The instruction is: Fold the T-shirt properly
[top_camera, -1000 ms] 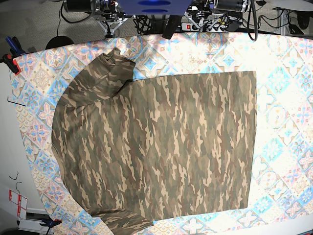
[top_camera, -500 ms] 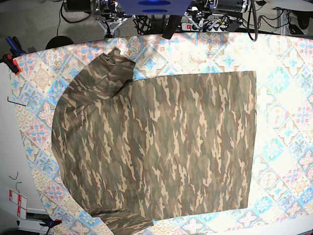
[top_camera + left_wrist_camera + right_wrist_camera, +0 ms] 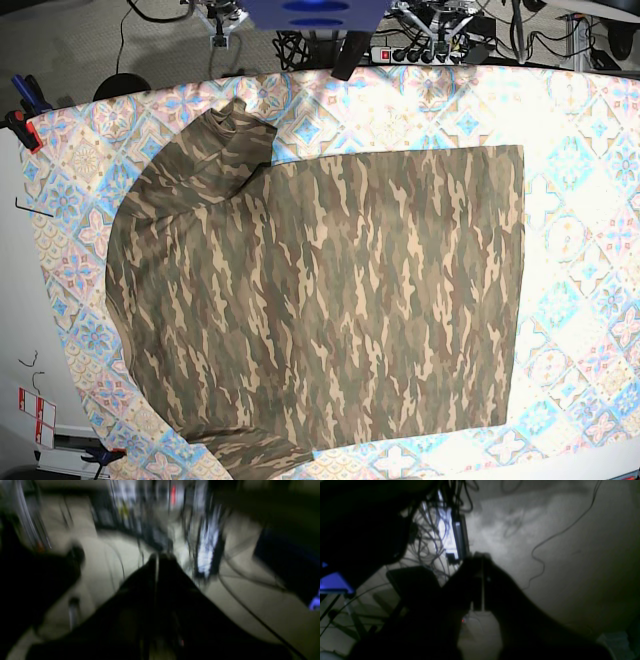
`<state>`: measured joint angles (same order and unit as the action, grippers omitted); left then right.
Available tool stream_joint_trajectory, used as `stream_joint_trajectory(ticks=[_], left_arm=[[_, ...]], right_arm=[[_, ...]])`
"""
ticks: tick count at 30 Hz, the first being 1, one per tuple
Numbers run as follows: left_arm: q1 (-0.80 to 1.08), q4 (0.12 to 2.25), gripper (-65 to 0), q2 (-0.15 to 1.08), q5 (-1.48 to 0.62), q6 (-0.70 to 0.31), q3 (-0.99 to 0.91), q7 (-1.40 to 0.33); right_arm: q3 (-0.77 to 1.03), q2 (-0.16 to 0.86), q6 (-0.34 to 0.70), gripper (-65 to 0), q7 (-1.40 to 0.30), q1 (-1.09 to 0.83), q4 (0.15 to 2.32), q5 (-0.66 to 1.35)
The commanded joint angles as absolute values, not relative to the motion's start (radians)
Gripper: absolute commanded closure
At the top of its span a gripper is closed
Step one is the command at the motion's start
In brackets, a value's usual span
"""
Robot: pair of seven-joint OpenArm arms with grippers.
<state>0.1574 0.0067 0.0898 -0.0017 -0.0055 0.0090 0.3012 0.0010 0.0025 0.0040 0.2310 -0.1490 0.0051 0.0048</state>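
Observation:
The camouflage T-shirt (image 3: 320,300) lies flat on the diamond-patterned tablecloth (image 3: 580,200), with its hem on the right. One sleeve (image 3: 225,140) is bunched at the upper left, and the other sleeve (image 3: 250,455) reaches the front edge. Both arms are pulled back beyond the far edge of the table, away from the shirt. In the left wrist view, which is blurred, my left gripper (image 3: 157,555) has its fingers together and holds nothing. In the right wrist view, my right gripper (image 3: 482,555) is shut and empty over the floor.
A power strip (image 3: 420,50) and cables lie on the floor behind the table. Clamps (image 3: 25,100) grip the tablecloth at the left corner. Paper tags (image 3: 35,415) hang at the lower left. Both wrist views show only dim floor and cables (image 3: 545,542).
The arm parts at the top of the base view have pulled back further out of frame. The T-shirt has not moved.

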Motion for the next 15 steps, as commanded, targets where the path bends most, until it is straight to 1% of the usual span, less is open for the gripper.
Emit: stream_joint_trajectory(ticks=[1,6,11,15], left_arm=[[0.206,0.000,0.0,0.104,-0.002,-0.004,0.010,0.349],[0.300,0.000,0.0,0.117,-0.002,-0.004,0.010,0.677],[0.363,0.000,0.0,0.125,-0.007,-0.004,0.008,0.928],[0.397,0.000,0.0,0.127,-0.012,-0.004,0.007,1.098]], right_arm=[[0.002,0.002,0.005,0.0,0.251,-0.180,0.000,0.004],[0.002,0.001,0.005,0.0,0.446,-0.259,0.000,0.004],[0.002,-0.001,0.005,0.0,0.638,-0.329,0.000,0.004],[-0.004,-0.001,0.005,0.0,0.901,-0.389,0.000,0.002]])
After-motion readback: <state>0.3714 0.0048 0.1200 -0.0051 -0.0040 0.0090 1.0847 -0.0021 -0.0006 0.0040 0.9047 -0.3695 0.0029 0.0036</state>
